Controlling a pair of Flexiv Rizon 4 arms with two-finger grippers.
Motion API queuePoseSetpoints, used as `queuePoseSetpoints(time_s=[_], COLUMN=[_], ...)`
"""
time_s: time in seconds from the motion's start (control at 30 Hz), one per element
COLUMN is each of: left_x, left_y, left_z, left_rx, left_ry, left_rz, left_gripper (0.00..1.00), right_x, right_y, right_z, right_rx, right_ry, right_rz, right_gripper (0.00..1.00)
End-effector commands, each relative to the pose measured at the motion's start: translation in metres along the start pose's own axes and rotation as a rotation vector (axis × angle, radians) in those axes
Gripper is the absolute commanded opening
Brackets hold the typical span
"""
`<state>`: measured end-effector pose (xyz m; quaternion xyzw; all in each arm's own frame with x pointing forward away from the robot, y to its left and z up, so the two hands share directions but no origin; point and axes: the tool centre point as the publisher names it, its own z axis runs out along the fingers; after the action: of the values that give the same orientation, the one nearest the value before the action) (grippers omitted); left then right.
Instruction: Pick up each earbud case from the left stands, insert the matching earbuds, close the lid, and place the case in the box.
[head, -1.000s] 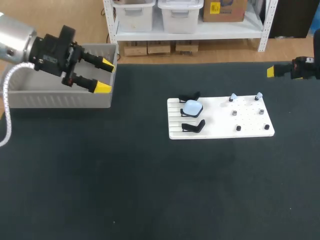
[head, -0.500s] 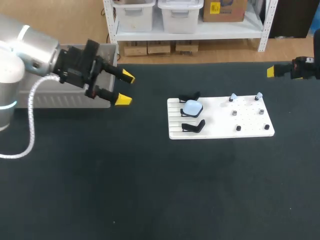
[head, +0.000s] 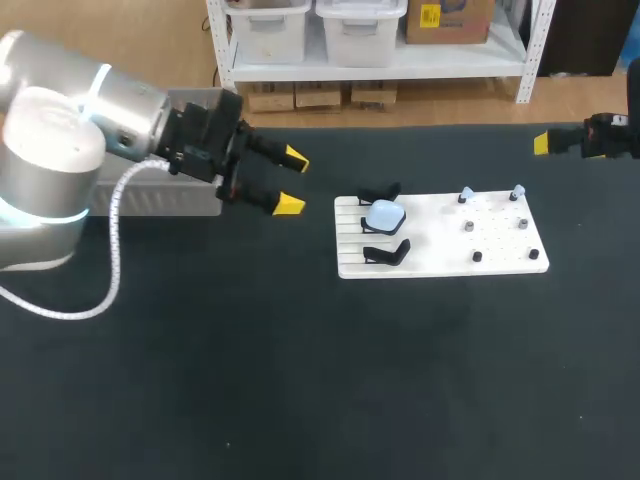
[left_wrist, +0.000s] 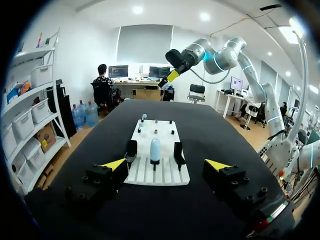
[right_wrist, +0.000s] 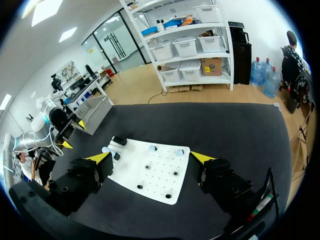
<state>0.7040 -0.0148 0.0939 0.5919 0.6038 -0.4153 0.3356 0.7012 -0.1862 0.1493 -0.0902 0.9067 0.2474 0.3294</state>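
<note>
Advanced toward the pale-blue rounded earbud case (head: 384, 214), left tool (head: 292, 182) gapes wide, empty.

Logged black tabletop (head: 300, 380), white board (head: 500, 262) grooved in stripes at its left end, pale-blue case (head: 384, 214) between black stands (head: 386, 253), black left gripper (head: 292, 181) yellow-tipped, silver-grey left arm (head: 60, 130) upper left of frame.

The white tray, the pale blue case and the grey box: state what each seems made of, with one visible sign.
White tray: probably matte plastic; flat, with moulded ribs. Pale blue case: likely smooth plastic; rounded, slight sheen. Grey box: plastic or metal, cannot tell; dull ribbed wall.
</note>
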Motion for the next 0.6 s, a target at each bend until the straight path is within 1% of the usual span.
queuePoseSetpoints(time_s=[0.03,0.3,0.6], left_x=[0.007,0.01,0.017], left_y=[0.004,-0.001,0.0], left_z=[0.016,0.038,0.054], left_rx=[0.006,0.015,0.019], left_ry=[-0.037,-0.045,-0.037], left_rz=[-0.001,0.01,-0.019], left_gripper=[1.0,1.0,1.0], right_x=[0.0,0.0,0.0], right_y=[0.0,0.0,0.0], right_z=[0.0,0.0,0.0], right_rx=[0.001,0.001,0.001], right_ry=[0.0,0.0,0.0], right_rz=[0.0,0.0,0.0], right_gripper=[1.0,1.0,1.0])
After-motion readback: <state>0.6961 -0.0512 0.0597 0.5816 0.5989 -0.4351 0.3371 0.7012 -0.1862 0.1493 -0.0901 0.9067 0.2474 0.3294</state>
